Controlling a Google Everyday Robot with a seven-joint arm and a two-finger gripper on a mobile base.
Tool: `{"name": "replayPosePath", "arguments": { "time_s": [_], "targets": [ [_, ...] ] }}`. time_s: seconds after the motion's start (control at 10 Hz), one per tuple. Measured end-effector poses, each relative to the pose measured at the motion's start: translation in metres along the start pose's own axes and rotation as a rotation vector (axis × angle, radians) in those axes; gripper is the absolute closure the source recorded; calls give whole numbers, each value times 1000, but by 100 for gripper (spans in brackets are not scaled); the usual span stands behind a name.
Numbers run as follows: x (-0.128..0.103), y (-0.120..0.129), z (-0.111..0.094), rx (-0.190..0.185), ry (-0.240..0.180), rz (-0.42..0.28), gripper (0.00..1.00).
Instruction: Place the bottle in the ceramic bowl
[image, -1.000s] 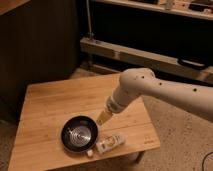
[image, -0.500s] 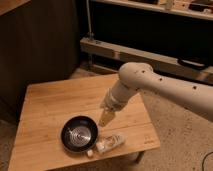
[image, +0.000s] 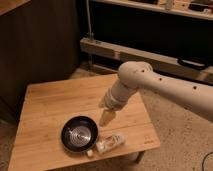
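Gripper (image: 106, 118) hangs tip-down over the wooden table (image: 47, 100), just R of the ceramic bowl (image: 64, 134) and above the bottle (image: 111, 143). Can't tell how wide the claw is; it seems to touch nothing. Bottle lies on its side on the tabletop near the front edge, beside the bowl's R rim, outside it. Bowl sits upright w/ nothing inside. White arm (image: 165, 87) comes in from the R. Metal rack rail (image: 150, 55) runs behind, speckled floor (image: 172, 125) beyond the table.

Cream, dark-dotted arm (image: 150, 82) ends in a pale tool (image: 106, 118) above the table (image: 50, 105).
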Motion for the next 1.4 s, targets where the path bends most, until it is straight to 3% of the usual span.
{"name": "replayPosePath", "arguments": {
  "time_s": [0.4,0.5,0.8,1.1,1.4],
  "targets": [
    [1,1,1,5,1,-4,35],
    [4,5,3,25,12,-16,35],
    [41,33,15,72,50,-86,35],
    [51,41,24,59,55,-166,35],
    [61,37,46,21,68,-211,35]
  ]
}}
